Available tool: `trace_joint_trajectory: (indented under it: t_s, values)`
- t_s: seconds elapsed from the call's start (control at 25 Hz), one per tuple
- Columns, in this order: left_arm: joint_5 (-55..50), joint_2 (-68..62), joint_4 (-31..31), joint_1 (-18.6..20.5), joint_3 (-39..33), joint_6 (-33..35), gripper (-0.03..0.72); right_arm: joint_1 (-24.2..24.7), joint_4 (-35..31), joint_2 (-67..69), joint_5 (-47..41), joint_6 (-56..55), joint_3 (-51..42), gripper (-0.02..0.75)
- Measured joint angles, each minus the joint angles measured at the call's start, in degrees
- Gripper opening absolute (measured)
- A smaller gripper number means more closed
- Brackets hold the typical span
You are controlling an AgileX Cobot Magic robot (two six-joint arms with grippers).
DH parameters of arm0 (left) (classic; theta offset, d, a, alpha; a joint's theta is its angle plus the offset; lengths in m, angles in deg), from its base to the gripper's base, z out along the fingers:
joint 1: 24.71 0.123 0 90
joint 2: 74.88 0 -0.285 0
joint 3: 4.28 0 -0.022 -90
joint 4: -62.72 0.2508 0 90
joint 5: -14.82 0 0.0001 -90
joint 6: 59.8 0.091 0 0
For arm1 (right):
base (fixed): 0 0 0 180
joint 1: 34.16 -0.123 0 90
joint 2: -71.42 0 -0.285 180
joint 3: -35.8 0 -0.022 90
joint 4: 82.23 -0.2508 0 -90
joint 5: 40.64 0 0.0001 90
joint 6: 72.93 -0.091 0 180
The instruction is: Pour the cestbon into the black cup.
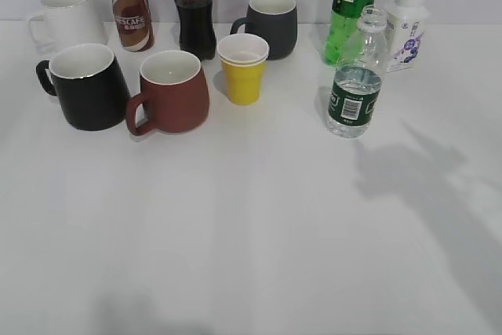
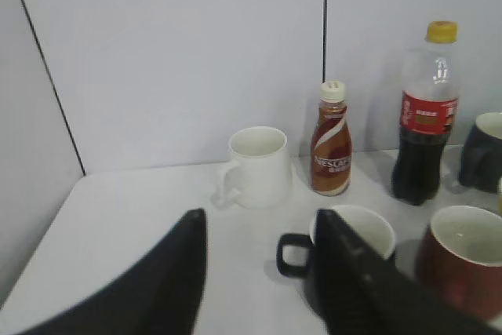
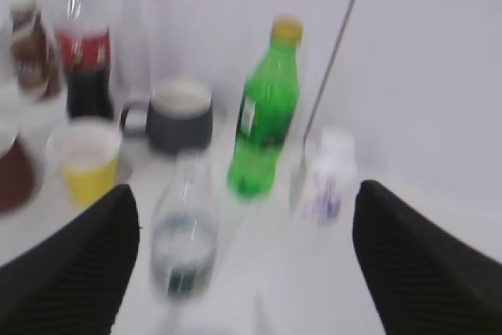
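The cestbon (image 1: 355,76) is standing upright and uncapped just in front of the green soda bottle (image 1: 351,7), well apart from the black cup (image 1: 85,85) (far across the table from it). The right gripper (image 3: 239,272) is hanging spread wide, holding nothing; the left gripper (image 2: 263,272) is likewise parted and empty. Gripping at the label, below the neck, should be keeping the bottle level and unspilled.

A white mug (image 1: 64,15), Nescafé bottle (image 1: 130,9), cola bottle (image 1: 194,5), grey mug (image 1: 271,23), yellow cup (image 1: 243,68) and red mug (image 1: 169,89) are seen on the surface (image 1: 251,233).
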Motion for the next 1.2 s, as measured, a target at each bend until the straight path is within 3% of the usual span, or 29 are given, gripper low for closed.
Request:
trace_joint_trajectory:
  t_s: [0.16,0.24,0.36,0.52,0.76,0.88,1.2]
  values:
    - [-14.9,9.3,-4.1,-0.3,0.0,0.0,0.599,-4.6,-6.3,-11.4,-20.8,3.7,0.1,0.643]
    - [-24.5,13.6,-5.1,-0.3,0.0,1.0,0.657,-5.2,-11.5,-16.0,-30.1,6.3,0.1,0.643]
    - [-36.3,18.1,-7.6,-0.3,0.0,5.2,0.666,-5.3,-15.8,-22.4,-42.1,8.4,-0.2,0.643]
    - [-43.7,21.4,-10.8,-0.6,0.0,6.7,0.613,-5.3,-16.9,-28.9,-52.2,8.8,-3.0,0.643]
    - [-47.0,22.5,-10.8,-0.6,-0.6,6.9,0.590,-5.3,-17.0,-37.2,-54.6,9.0,-10.7,0.641]
    - [-45.6,22.8,-11.6,-0.6,-3.0,7.2,0.590,-5.3,-17.1,-39.4,-50.4,9.2,-12.3,0.640]
    - [-44.9,24.4,-12.2,-0.6,-3.2,8.2,0.587,-5.3,-17.2,-39.7,-49.2,9.5,-13.0,0.617]
